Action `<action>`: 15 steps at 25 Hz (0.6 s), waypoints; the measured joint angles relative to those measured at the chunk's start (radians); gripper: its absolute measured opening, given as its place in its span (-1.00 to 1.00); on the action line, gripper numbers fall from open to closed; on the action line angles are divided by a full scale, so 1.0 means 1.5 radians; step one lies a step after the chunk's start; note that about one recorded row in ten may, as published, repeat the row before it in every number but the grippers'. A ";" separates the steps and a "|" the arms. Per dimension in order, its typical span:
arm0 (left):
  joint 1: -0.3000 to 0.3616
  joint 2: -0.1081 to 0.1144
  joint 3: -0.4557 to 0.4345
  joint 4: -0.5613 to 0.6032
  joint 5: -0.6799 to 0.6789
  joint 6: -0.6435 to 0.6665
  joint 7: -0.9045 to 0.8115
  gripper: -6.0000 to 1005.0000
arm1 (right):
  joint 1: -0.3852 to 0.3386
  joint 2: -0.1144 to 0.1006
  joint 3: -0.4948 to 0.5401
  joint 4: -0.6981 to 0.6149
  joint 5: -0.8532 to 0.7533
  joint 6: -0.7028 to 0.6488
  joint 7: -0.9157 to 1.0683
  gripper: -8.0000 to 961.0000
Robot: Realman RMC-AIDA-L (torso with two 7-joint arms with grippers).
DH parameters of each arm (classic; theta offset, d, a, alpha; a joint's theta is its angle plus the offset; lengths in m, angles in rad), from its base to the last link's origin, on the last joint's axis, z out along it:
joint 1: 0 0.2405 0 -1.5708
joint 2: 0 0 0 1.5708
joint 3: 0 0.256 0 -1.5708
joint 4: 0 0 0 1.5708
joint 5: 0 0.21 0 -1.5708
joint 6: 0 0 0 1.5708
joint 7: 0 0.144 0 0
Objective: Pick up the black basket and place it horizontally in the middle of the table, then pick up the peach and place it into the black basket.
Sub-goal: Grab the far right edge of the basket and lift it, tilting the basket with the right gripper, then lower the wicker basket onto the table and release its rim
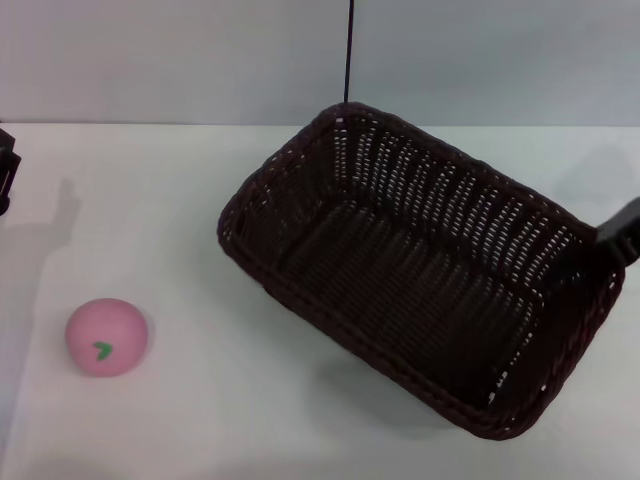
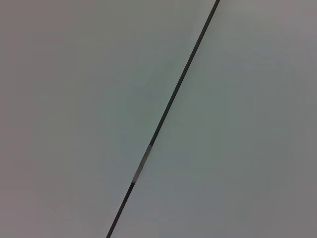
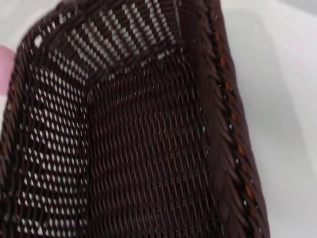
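Observation:
The black basket (image 1: 420, 275) is at the middle right of the white table (image 1: 180, 200), set diagonally, with a shadow under its near end as if lifted. My right gripper (image 1: 618, 235) is at the basket's right-end rim and grips it. The right wrist view looks down into the empty basket (image 3: 143, 148). The pink peach (image 1: 107, 337) with its green leaf mark lies on the table at the near left, well apart from the basket. A sliver of the peach shows in the right wrist view (image 3: 4, 67). My left gripper (image 1: 6, 170) is parked at the far left edge.
A grey wall with a thin dark vertical seam (image 1: 348, 50) stands behind the table. The left wrist view shows only a plain grey surface with a dark seam (image 2: 168, 106). Bare tabletop lies between the peach and the basket.

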State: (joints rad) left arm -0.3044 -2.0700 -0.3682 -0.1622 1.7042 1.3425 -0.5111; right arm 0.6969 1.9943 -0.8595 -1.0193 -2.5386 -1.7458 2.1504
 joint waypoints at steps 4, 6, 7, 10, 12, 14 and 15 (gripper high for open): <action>0.000 0.000 0.000 -0.001 0.000 -0.001 0.000 0.62 | -0.006 0.000 0.002 -0.014 0.022 0.001 -0.017 -0.64; 0.000 -0.001 0.000 -0.001 0.000 -0.001 0.000 0.62 | -0.006 0.000 0.004 -0.016 0.024 0.002 -0.020 -0.64; 0.000 -0.001 0.000 -0.001 0.000 -0.001 0.000 0.62 | -0.004 0.000 0.012 -0.019 0.026 0.003 -0.031 -0.64; 0.000 -0.001 0.000 -0.001 0.000 -0.001 0.000 0.62 | 0.001 -0.002 0.021 -0.020 0.031 0.004 -0.044 -0.63; -0.001 0.000 0.000 -0.002 0.000 -0.001 0.000 0.62 | 0.006 -0.004 0.026 -0.023 0.041 0.007 -0.058 -0.62; -0.002 0.000 0.000 -0.002 0.000 0.000 0.000 0.62 | 0.008 -0.004 0.027 -0.033 0.064 0.008 -0.088 -0.61; -0.002 0.000 0.000 -0.002 0.000 0.000 0.000 0.62 | 0.008 -0.004 0.027 -0.033 0.064 0.008 -0.088 -0.60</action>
State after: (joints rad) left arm -0.3075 -2.0700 -0.3681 -0.1655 1.7042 1.3418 -0.5109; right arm 0.7083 1.9877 -0.8186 -1.0691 -2.4422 -1.7338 2.0191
